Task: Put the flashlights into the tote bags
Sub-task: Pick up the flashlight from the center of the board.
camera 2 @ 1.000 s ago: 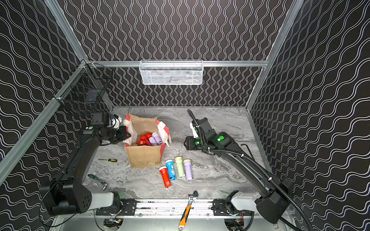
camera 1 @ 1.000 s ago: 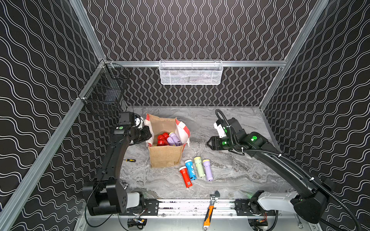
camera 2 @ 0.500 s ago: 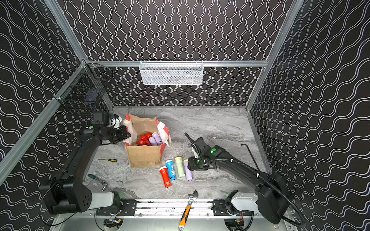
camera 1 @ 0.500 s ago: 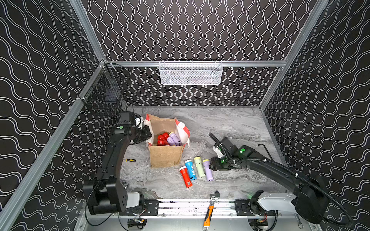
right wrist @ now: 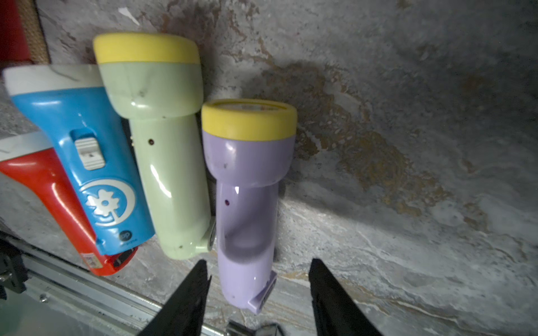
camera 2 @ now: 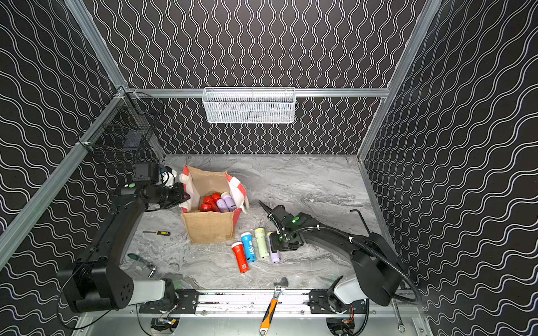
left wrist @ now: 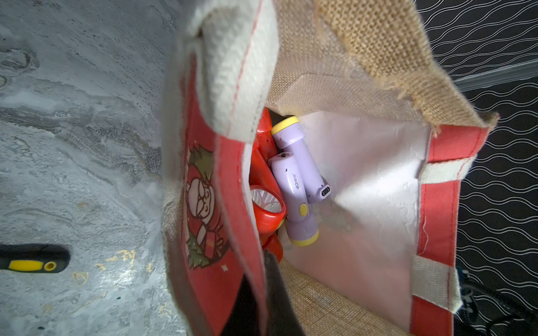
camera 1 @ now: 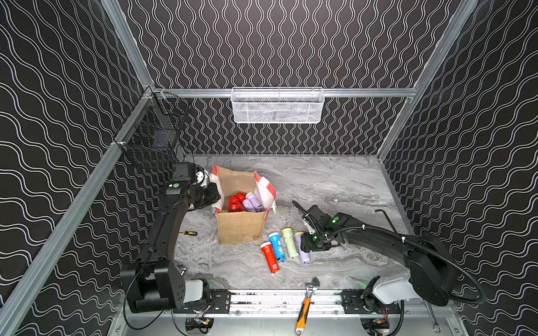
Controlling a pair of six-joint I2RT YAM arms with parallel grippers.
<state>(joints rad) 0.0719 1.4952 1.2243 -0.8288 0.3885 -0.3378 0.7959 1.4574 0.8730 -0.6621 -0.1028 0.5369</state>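
The tote bag (camera 1: 241,229) stands left of centre in both top views, with red and lilac flashlights (camera 1: 244,202) inside. The left gripper (camera 1: 214,200) is clamped on its side panel (left wrist: 209,291) (red-and-white). The right gripper (right wrist: 259,261), jaws apart, straddles the tail of the lilac flashlight (right wrist: 247,186), rightmost of four on the table (camera 1: 334,186).

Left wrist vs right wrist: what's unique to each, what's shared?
Left wrist only: tote bag interior with two lilac flashlights and red flashlights; screwdriver handle. Right wrist only: red flashlight, blue flashlight, green flashlight, lilac flashlight in a row, open jaws flanking the lilac one's tail. Both: marbled table, tote bag (just a corner in right wrist).
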